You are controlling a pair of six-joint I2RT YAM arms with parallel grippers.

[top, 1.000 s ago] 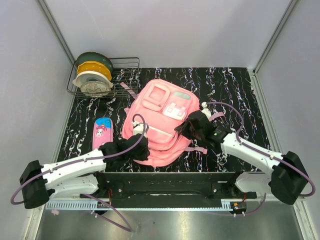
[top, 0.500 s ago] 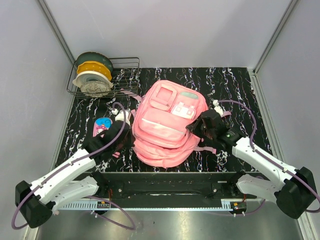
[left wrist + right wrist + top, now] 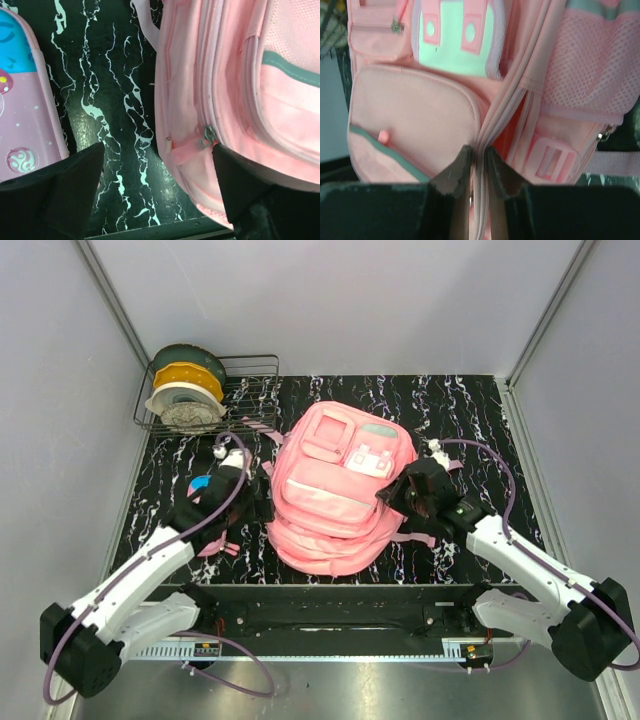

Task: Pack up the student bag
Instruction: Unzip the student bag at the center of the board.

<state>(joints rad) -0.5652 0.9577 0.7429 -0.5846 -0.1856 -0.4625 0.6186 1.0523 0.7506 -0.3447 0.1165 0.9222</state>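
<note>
Nearest you, your left gripper (image 3: 155, 150) hangs with its jaws spread wide and nothing between them. It sits over the table (image 3: 470, 420), with the pencil case (image 3: 22, 110) at its 9 o'clock and the student bag (image 3: 335, 490) at its 3. Your right gripper (image 3: 479, 152) is pinched tight on the zipper seam at the bag's 3 o'clock edge. The bag lies mid-table, front pockets up. Reckon it soft and floppy, so panels will bunch. Take the seams, straps or the zipper pull (image 3: 207, 135). A dish rack (image 3: 250, 375) sits at 11.
</note>
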